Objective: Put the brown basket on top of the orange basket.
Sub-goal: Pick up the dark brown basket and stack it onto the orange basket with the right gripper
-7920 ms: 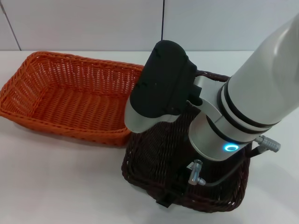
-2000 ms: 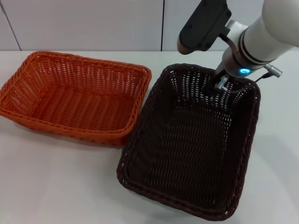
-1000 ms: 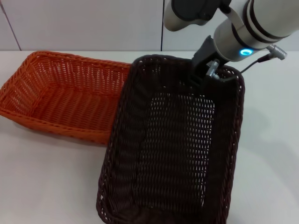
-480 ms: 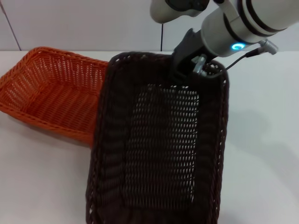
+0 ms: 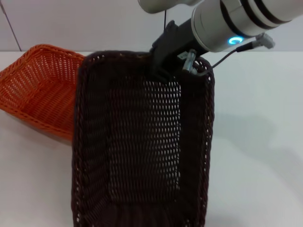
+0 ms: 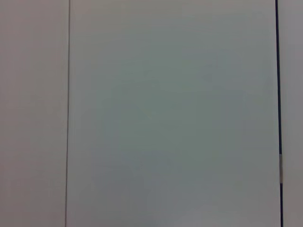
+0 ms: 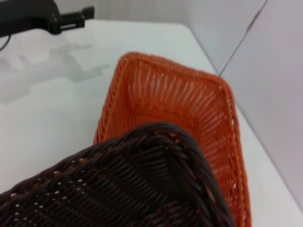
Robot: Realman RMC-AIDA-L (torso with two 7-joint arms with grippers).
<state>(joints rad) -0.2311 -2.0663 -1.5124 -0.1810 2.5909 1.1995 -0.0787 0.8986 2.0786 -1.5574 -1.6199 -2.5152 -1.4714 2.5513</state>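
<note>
Plain pale wall panel (image 6: 170,113) fills the view ahead of the left wrist, thin dark vertical seams (image 6: 67,113) near both edges

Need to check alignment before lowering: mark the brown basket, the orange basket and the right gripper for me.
brown basket (image 5: 142,156): head view, on its woven floor.
orange basket (image 7: 161,99): right wrist view, on its inner floor.
right gripper (image 5: 165,66): head view, at the brown basket's far rim, where it grips.
</note>
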